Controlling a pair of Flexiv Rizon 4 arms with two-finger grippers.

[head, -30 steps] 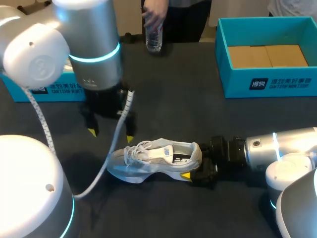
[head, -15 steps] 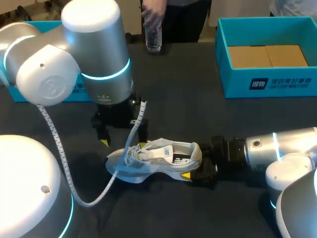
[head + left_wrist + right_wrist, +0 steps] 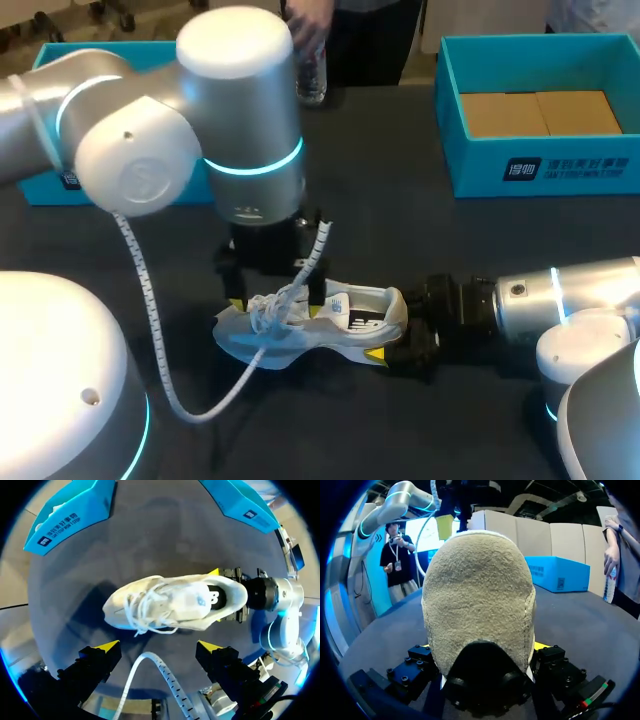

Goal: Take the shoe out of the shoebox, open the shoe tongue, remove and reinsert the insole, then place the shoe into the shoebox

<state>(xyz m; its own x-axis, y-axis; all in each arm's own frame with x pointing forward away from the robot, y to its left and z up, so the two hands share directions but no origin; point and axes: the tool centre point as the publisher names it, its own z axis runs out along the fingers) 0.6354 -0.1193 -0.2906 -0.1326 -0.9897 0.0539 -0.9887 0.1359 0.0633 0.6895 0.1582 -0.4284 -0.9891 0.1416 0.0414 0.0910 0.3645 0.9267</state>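
From my station the light looks even and fairly bright from overhead, leaving the dark table (image 3: 380, 180) matte, soft shadows under and beside the shoe (image 3: 350, 325), a mild sheen on my left arm (image 3: 240, 110), and its cyan ring glowing.

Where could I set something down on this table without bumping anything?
Bare table lies between the shoe and the right shoebox, and in front of the shoe. Crowded around the shoe: left gripper over its laces, right gripper clamping its heel.

One shoe (image 3: 310, 320), two blue boxes (image 3: 540, 170) (image 3: 75, 515).
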